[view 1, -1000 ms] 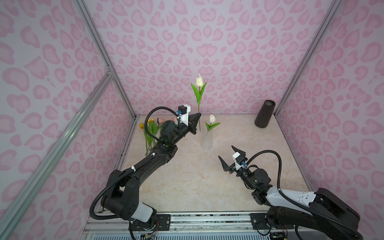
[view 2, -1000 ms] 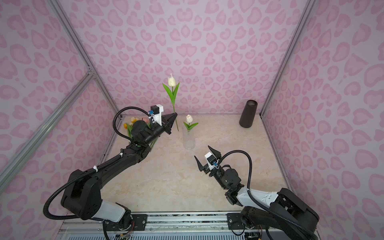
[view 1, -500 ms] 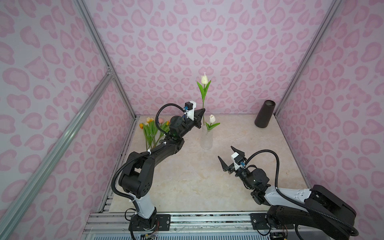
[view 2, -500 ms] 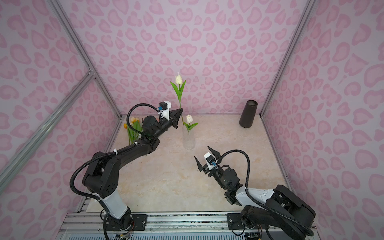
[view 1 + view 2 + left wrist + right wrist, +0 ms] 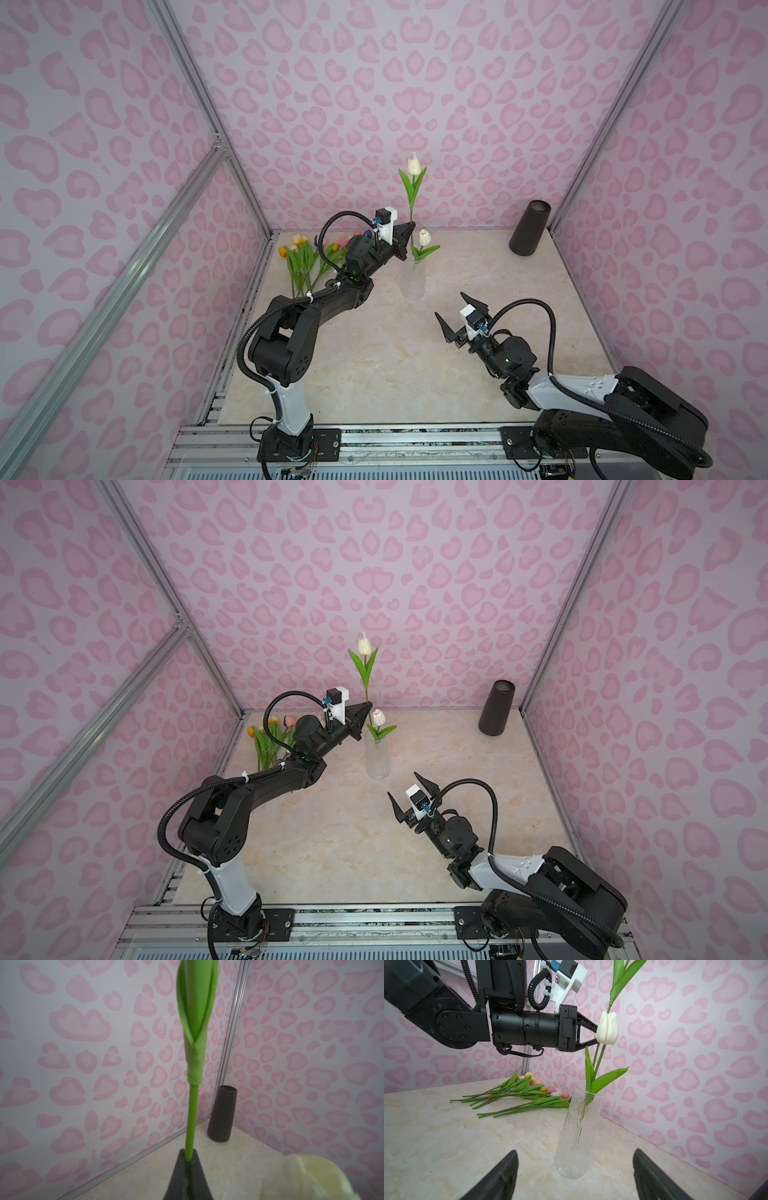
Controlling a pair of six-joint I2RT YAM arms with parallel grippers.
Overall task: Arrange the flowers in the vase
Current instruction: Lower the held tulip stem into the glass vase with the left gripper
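Marble table [image 5: 374, 365] carries the loose tulips [image 5: 307, 257] at left centre and the glass vase [image 5: 413, 278] mid-frame (one cream bloom [image 5: 424, 237] already inside). Directly above its mouth the held tulip [image 5: 411, 189] stands upright, stem pinched by the closed left gripper [image 5: 409, 229], so the drop looks straight down. Lower right, the right gripper [image 5: 450, 310] gapes empty.

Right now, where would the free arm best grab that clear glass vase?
Probably the vase at mid-body, coming level from the front, where the open right gripper is: it stands upright, slim and round, and a white tulip stands in its mouth.
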